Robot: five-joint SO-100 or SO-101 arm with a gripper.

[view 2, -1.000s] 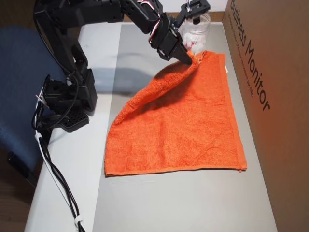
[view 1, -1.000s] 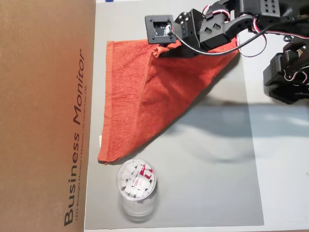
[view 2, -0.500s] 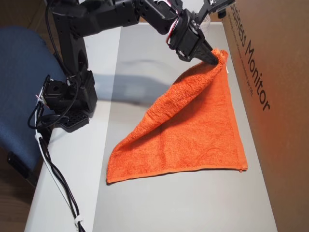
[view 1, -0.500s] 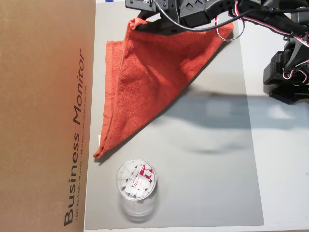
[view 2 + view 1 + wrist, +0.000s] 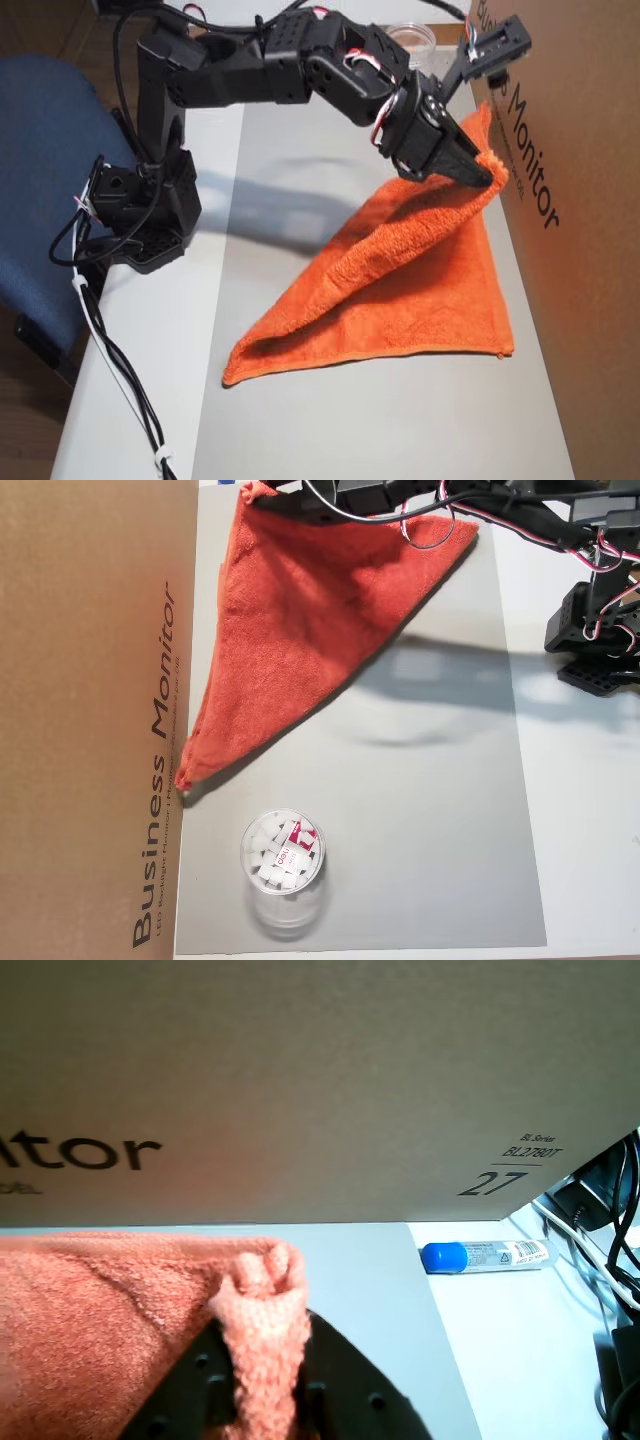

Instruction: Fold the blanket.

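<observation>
On my wrist view the gripper [image 5: 262, 1400] has its jaws clamped on a bunched corner of the blanket [image 5: 110, 1310], lifted close to the cardboard box [image 5: 320, 1080]. From above, I see the blanket [image 5: 400, 290] folded diagonally into a triangle on the grey surface [image 5: 440, 810], its far edge along the box. Beyond it stands a clear tub [image 5: 283, 855], apart from the cloth.

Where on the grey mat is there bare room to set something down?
The widest bare stretch of the mat lies between the blanket, the tub and the mat's edge toward the arm's base. It is crowded along the box, where the gripper holds a blanket corner.
</observation>
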